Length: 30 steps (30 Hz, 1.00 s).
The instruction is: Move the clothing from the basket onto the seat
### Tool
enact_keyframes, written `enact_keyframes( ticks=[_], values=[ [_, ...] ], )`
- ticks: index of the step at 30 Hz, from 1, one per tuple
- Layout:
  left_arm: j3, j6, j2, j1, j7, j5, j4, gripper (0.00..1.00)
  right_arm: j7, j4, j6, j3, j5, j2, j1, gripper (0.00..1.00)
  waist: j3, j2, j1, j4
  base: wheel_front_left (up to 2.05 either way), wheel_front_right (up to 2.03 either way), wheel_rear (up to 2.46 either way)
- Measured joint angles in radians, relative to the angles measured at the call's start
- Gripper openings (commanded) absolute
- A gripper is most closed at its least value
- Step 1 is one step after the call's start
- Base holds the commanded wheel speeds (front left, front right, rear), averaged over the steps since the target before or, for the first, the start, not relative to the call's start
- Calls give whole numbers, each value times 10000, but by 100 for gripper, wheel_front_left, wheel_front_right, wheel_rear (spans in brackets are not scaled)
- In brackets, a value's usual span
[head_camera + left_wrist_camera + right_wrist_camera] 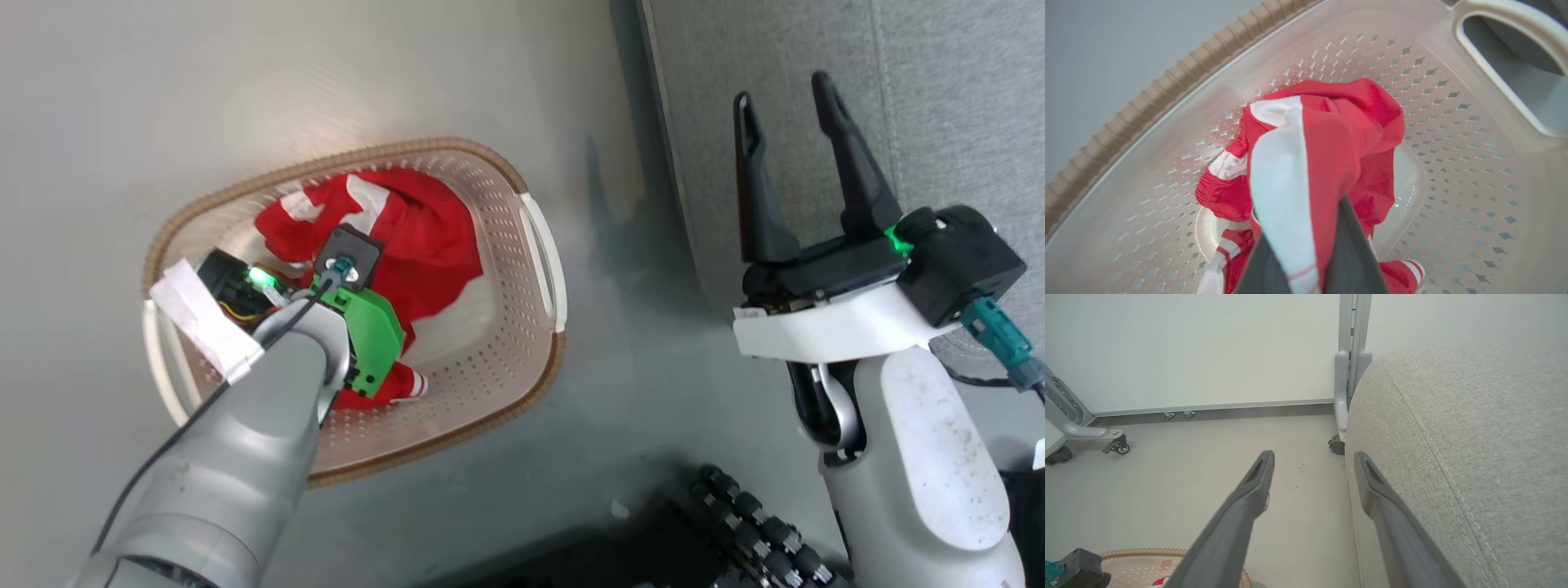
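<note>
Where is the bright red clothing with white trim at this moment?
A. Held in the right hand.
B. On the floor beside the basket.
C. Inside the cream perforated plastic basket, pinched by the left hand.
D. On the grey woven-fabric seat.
C: the bright red clothing with white trim lies inside the cream perforated plastic basket, with the left hand shut on a fold; the right hand is open and holds nothing.

I see red clothing (1339,134) with white stripes, a cream perforated basket (1453,134) rimmed brown, and a grey woven seat (1474,437).
</note>
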Motion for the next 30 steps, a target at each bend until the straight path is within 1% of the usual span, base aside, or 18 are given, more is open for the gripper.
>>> enact_keyframes(
  ticks=[6, 10, 13, 17, 19, 25, 30],
  values=[
    [50, -88, -157, 802, -242, -372, -593, 0, 0, 355, 0, -19, -307, 2, 546, 100, -1101, 0, 0, 331, 0, 0, 0],
    [109, -102, -196, 1337, -286, -625, -1315, 0, 0, 525, 0, -111, -477, 2, 924, 100, -1881, 0, 0, 576, 0, 0, 0],
    [192, -94, -205, 1772, -290, -771, -2190, 0, 0, 631, 0, -205, -564, 2, 1187, 100, -2444, 0, 0, 771, 0, 0, 0],
    [385, -79, -167, 2437, -290, -853, -3501, 0, 2, 765, 0, -267, -654, 0, 1556, 100, -3186, 0, -1, 1037, 0, 0, 0],
    [470, -94, -44, 2768, -290, -907, -4182, 0, 6, 817, 0, -295, -671, 2, 1723, 100, -3534, 0, -1, 1162, 0, 0, 0],
    [1062, -144, 384, 3703, -288, -1001, -6840, 0, 209, 675, 0, -286, -723, 0, 2112, 100, -4573, 0, -1, 1528, 0, 0, 0],
    [1584, -132, 602, 4393, -291, -999, -8922, 0, 460, 520, 0, -280, -725, 0, 2498, 100, -5281, 0, -1, 1779, 0, 0, 0]
  ],
)
